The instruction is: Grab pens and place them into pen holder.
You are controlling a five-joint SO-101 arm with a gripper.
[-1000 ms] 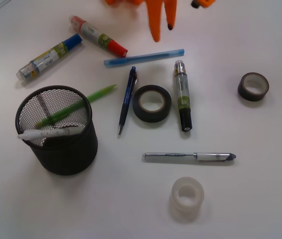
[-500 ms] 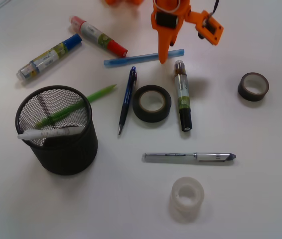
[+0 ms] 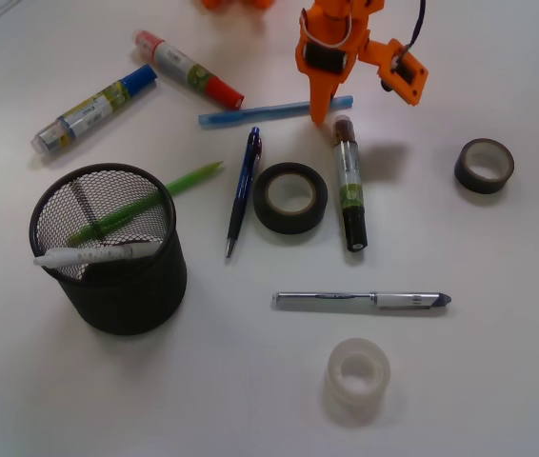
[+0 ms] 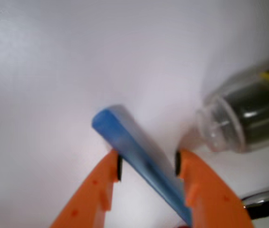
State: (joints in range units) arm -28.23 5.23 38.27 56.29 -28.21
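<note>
My orange gripper (image 3: 322,109) is down at the right end of the light blue pen (image 3: 250,114), which lies flat on the white table. In the wrist view the gripper (image 4: 148,164) is open. Its jaws stand on either side of the blue pen (image 4: 125,133), the left pad touching it and a small gap on the right. The black mesh pen holder (image 3: 127,295) stands at the front left and holds a green pen (image 3: 146,205) and a white pen (image 3: 98,255). A dark blue pen (image 3: 244,190), a clear marker (image 3: 348,186) and a silver pen (image 3: 360,301) lie loose.
A blue-capped marker (image 3: 93,109) and a red-capped marker (image 3: 186,69) lie at the back left. A black tape roll (image 3: 290,198) sits between the dark blue pen and the clear marker. A brown tape roll (image 3: 485,165) is at the right, a clear tape roll (image 3: 357,376) at the front.
My gripper has come down from the top edge onto the right end of the light blue pen. The pens and tape rolls have not moved.
</note>
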